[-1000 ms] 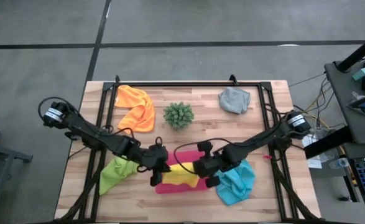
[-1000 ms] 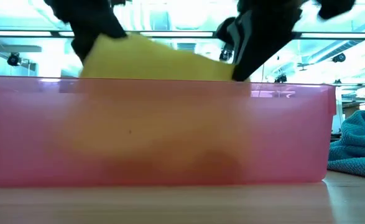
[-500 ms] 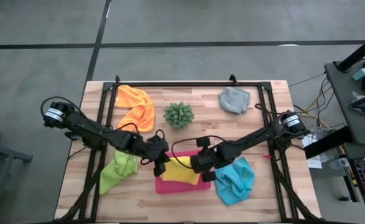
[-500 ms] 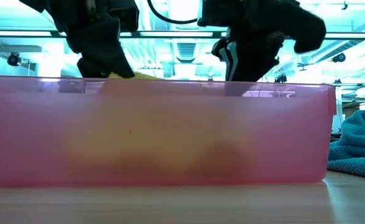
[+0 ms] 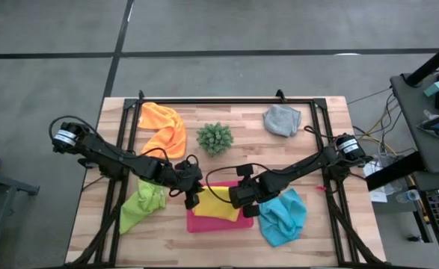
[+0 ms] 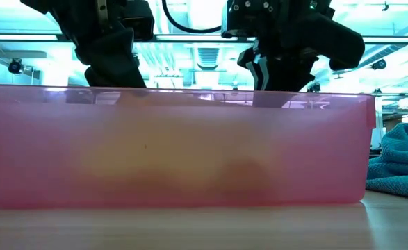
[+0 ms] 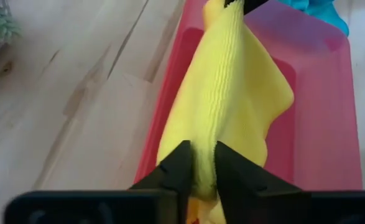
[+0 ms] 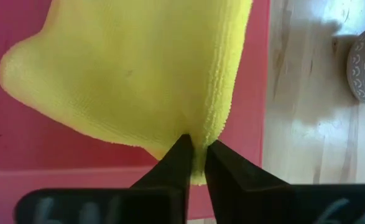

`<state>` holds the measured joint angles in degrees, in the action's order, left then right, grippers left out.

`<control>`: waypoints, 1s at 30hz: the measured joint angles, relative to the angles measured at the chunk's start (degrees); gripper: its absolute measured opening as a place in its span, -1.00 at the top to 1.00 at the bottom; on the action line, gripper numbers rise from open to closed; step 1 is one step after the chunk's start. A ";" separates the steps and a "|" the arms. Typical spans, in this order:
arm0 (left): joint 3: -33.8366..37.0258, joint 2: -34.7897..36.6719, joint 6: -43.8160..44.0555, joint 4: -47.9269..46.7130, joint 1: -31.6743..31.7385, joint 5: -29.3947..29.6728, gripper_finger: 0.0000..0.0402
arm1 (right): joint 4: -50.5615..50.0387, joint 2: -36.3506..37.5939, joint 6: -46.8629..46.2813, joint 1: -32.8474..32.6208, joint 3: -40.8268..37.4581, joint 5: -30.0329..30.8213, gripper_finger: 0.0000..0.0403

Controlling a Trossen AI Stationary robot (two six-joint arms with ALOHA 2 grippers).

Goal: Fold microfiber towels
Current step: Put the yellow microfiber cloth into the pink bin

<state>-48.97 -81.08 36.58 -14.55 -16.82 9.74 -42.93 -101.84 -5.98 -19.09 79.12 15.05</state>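
Wooden tabletop (image 5: pixel 316 149) seen on grey floor. Yellow towel (image 5: pixel 220 206) laid in pink tray (image 5: pixel 204 224) at front edge centre, long axis stretched between grippers. Left gripper (image 5: pixel 192 196) clamped on one end, right gripper (image 5: pixel 240 199) clamped on other; both equally near. Nothing else seen in tray.

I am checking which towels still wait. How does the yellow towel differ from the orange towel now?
The yellow towel lies in the pink tray; the orange towel lies on the bare table at the far left. The left gripper and right gripper each pinch an edge of the yellow towel; nothing touches the orange one. Both are soft, fuzzy and rumpled.
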 joint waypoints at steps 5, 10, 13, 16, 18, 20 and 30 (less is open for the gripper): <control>0.01 0.01 -0.92 -0.30 0.00 0.00 0.44 | -1.11 0.06 0.00 0.00 0.56 0.07 0.60; -1.06 0.34 -2.65 -3.08 0.00 0.02 0.26 | -3.74 0.13 0.02 0.00 2.69 0.24 0.51; -2.38 0.46 -3.07 -3.98 0.00 0.01 0.23 | -3.92 0.13 -0.23 0.00 3.79 0.20 0.48; -3.30 0.55 -5.49 -4.80 -0.01 -1.36 0.24 | -2.40 0.15 -0.35 -0.11 4.08 0.00 0.50; -3.76 0.56 -6.84 -4.59 -0.17 -2.09 0.25 | 0.73 -0.07 -0.32 -0.37 3.85 -0.28 0.55; -4.06 0.60 -7.15 -4.57 -0.15 -2.38 0.28 | 3.65 -0.66 0.24 -0.73 3.72 -2.43 0.61; -4.59 0.60 -9.19 -4.52 -3.47 -4.70 0.32 | 8.61 -5.17 5.17 -2.31 3.51 -12.31 0.76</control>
<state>-53.56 -80.48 27.40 -19.07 -20.29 5.04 -34.31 -107.01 -0.81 -21.40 82.63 2.73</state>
